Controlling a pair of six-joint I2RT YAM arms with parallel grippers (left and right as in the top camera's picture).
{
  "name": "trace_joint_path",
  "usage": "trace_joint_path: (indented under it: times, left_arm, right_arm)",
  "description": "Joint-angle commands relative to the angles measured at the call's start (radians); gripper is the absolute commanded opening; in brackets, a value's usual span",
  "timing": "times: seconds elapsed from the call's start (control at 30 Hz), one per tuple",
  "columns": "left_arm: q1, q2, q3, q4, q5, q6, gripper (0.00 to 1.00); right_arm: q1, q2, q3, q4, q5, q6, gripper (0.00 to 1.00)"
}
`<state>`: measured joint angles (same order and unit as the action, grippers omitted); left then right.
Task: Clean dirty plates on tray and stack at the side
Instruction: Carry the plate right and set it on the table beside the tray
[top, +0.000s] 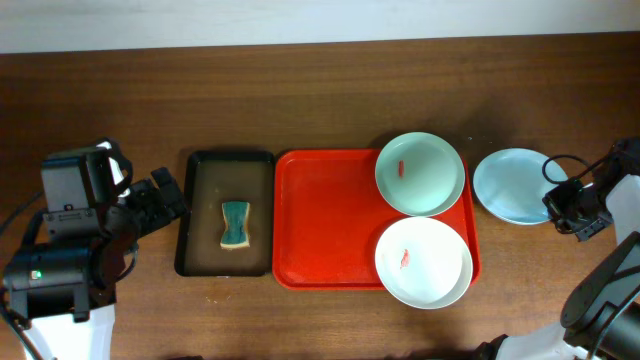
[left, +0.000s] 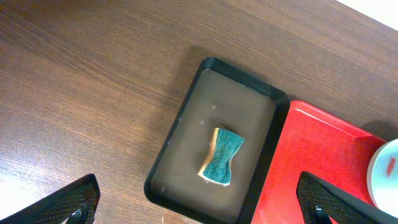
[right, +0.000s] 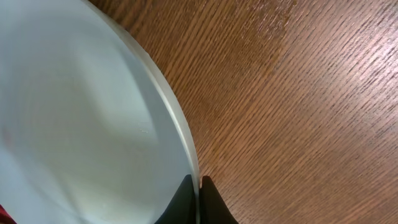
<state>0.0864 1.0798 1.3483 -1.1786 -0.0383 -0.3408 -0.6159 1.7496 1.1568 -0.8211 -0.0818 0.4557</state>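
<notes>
Support surface: a dark brown wood-grain table (top: 300, 90), the grain running along its length. Three items rest directly on it.

1. A narrow black tray (top: 183, 215), left of centre.
2. A larger red tray (top: 320, 220), just beside the black one on its right. The black one's long edge and the red one's short edge are parallel and appear to touch.
3. A pale blue plate (top: 510, 185), to the right of the red tray, near its far corner but apart from it.

Whether this plate lies fully flat on the wood cannot be confirmed.
</notes>
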Motion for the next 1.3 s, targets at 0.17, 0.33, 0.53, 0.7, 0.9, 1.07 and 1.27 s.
trace_joint_path:
  times: [0.17, 0.33, 0.53, 0.7, 0.9, 1.07, 1.27]
  left_arm:
    - [0.004, -0.006, 0.003, 0.002, -0.011, -0.010, 0.99]
    - [0.004, -0.006, 0.003, 0.002, -0.011, -0.010, 0.99]
    - [0.004, -0.006, 0.003, 0.002, -0.011, -0.010, 0.99]
    - [0.004, -0.006, 0.003, 0.002, -0.011, -0.010, 0.99]
    - [0.004, -0.006, 0.003, 0.002, -0.011, -0.010, 0.99]
    - [0.004, -0.007, 0.003, 0.002, -0.011, -0.010, 0.99]
    - [0.004, -0.006, 0.003, 0.002, -0.011, -0.010, 0.99]
  right_arm:
    - [0.002, -0.008, -0.011, 0.013, -0.020, -0.003, 0.06]
    - [0.001, -0.008, -0.011, 0.018, -0.087, -0.003, 0.21]
    - [0.001, -0.008, -0.011, -0.105, -0.207, -0.224, 0.59]
    - [0.048, -0.008, -0.011, -0.313, -0.292, -0.320, 0.58]
    - [0.178, -0.036, -0.032, -0.466, -0.244, -0.403, 0.49]
    - [0.190, -0.077, -0.139, -0.445, -0.256, -0.396, 0.50]
    - [0.198, -0.077, -0.172, -0.420, -0.249, -0.370, 0.42]
